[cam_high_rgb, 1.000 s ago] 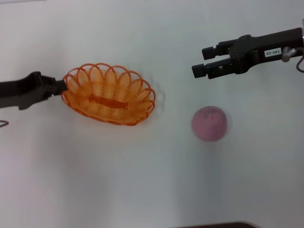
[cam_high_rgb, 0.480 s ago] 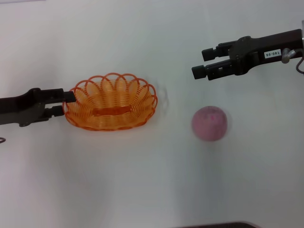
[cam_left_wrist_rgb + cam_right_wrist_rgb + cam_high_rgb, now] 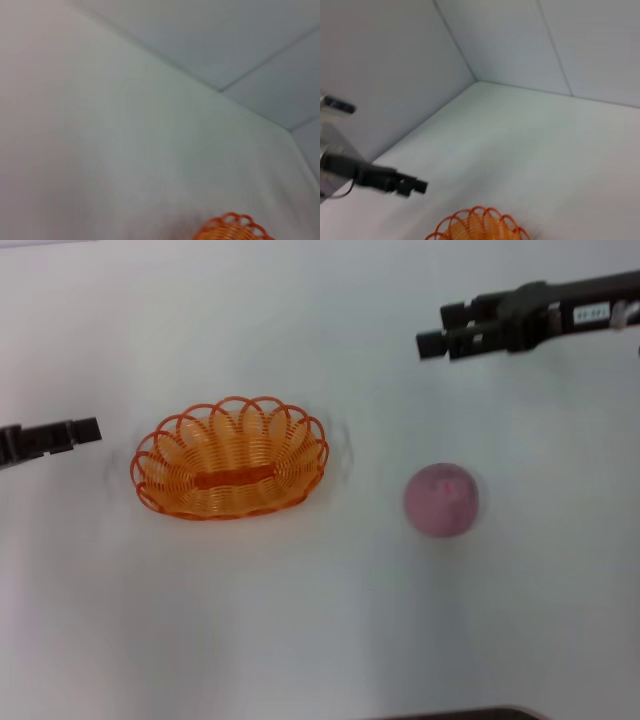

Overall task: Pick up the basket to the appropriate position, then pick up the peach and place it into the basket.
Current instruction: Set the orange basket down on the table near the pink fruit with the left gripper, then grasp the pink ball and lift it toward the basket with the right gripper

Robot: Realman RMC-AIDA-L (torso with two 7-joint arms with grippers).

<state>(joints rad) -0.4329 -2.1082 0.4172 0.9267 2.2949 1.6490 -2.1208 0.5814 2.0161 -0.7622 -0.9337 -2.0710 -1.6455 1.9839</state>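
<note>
The orange wire basket point(image 3: 230, 457) stands upright on the white table, left of centre. Its rim also shows in the left wrist view point(image 3: 232, 227) and the right wrist view point(image 3: 480, 225). The pink peach point(image 3: 441, 499) lies on the table to the basket's right, apart from it. My left gripper point(image 3: 85, 435) is open and empty at the far left, a short gap from the basket's left end. It also shows far off in the right wrist view point(image 3: 415, 186). My right gripper point(image 3: 440, 328) is open and empty, held beyond the peach at the far right.
The white table point(image 3: 300, 620) spreads all round the basket and peach. A dark edge point(image 3: 460, 713) shows at the near side. Pale walls point(image 3: 520, 40) rise behind the table in the wrist views.
My left gripper let go of the basket and drew back to the left. The basket settled flat on the table. My right gripper moved a little farther away and to the right.
</note>
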